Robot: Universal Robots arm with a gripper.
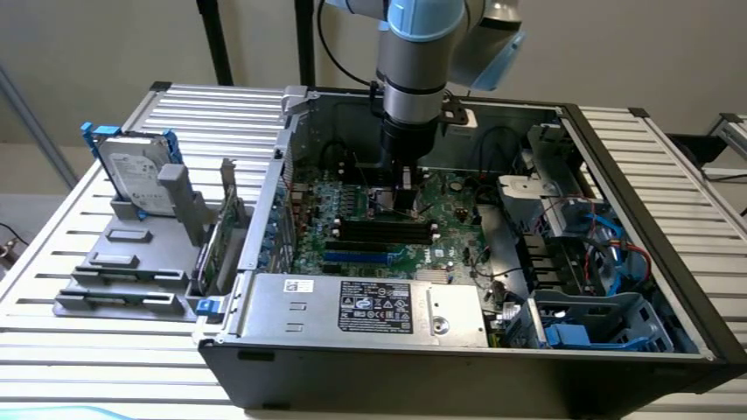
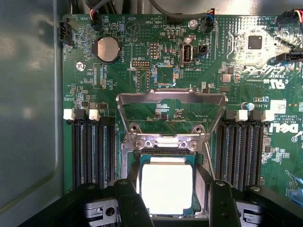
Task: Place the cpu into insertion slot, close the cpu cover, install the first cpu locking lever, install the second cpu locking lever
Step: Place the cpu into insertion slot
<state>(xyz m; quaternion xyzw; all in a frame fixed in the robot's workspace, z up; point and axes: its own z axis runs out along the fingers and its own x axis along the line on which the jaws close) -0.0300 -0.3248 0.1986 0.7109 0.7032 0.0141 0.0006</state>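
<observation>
Upper middle of the exterior view: the end effector (image 1: 405,199) hangs open, gripping nothing. The cpu (image 2: 166,187) lies in the insertion slot (image 2: 165,155) between its fingers (image 2: 130,203), cpu cover (image 2: 170,98) raised. Seating likely wants it flat, square, undragged.

Slatted table (image 1: 82,350) — carrying computer case (image 1: 467,376) and grey holder (image 1: 129,262).

The green circuit board (image 2: 118,75) carries the word DELL and a UL mark, both upside down.
</observation>
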